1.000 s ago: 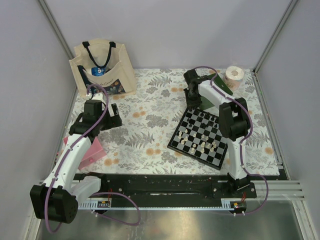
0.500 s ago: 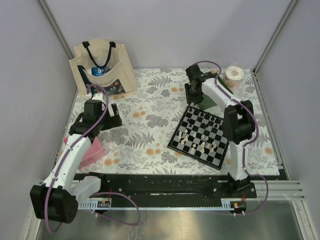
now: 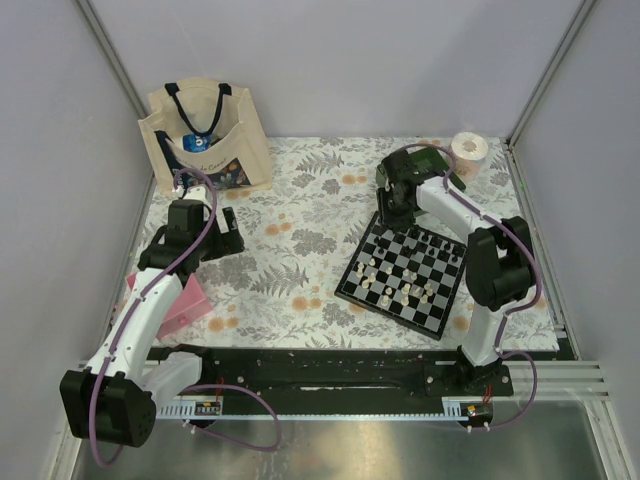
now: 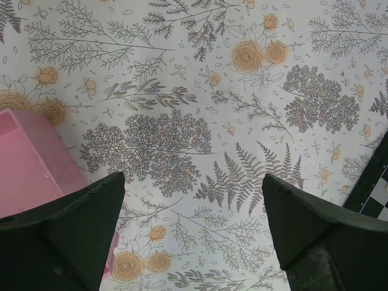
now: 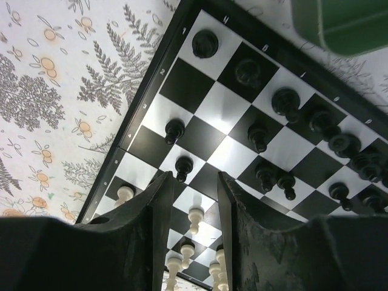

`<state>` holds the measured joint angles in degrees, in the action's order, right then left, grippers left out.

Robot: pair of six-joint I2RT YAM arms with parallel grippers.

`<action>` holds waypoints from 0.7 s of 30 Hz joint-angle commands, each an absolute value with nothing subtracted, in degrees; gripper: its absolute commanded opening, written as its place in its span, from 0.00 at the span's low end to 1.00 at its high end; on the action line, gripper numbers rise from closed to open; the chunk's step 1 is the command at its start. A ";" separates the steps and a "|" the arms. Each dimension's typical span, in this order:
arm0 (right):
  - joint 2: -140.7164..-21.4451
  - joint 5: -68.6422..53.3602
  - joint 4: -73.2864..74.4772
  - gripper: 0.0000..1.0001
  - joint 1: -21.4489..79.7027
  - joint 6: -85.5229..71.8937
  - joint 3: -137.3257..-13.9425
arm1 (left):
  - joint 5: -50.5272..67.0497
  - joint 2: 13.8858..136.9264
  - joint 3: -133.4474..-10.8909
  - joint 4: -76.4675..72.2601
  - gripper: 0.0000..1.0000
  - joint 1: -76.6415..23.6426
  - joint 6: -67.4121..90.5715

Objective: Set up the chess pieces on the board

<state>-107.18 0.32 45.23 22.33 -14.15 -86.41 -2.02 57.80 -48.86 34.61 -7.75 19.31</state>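
The board [image 3: 390,313] lies turned at an angle on the right half of the table. Black chess pieces [image 3: 428,241] stand on its far squares and cream-white ones [image 3: 404,293] on its near squares. My right gripper [image 3: 396,207] hangs over the board's far left corner. In the right wrist view this gripper [image 5: 194,182] is open with nothing between its fingers; a black pawn [image 5: 183,167] stands just past the left fingertip and a white pawn [image 5: 195,218] shows on the board [image 5: 225,109] below the gap. My left gripper [image 4: 193,182] is open above the bare cloth, far left of the board [image 4: 377,189].
A cream tote bag [image 3: 205,135] stands at the back left. A paper roll [image 3: 468,152] sits at the back right. A green tray [image 5: 339,24] lies just beyond the board's far edge. A pink object [image 3: 185,300] rests by the left arm, also in the left wrist view [image 4: 33,160].
The right arm's elbow has swung out to the right, and its gripper has come from behind the board to over the board's far left corner. The left arm has stayed still.
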 commanded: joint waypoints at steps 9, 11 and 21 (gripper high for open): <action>-110.12 -2.90 42.10 0.44 24.78 -16.44 -87.01 | -1.23 56.86 -51.24 33.22 0.99 -7.56 18.90; -110.83 -2.46 42.19 0.45 24.96 -16.52 -87.54 | -1.23 56.95 -51.24 33.22 0.99 -7.56 18.90; -114.52 -1.58 42.36 0.42 24.96 -16.08 -90.09 | -1.14 57.04 -51.24 33.13 0.99 -7.47 18.90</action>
<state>-113.56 -2.20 43.09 24.38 -15.90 -87.00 -1.87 57.80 -48.86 34.61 -7.75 19.31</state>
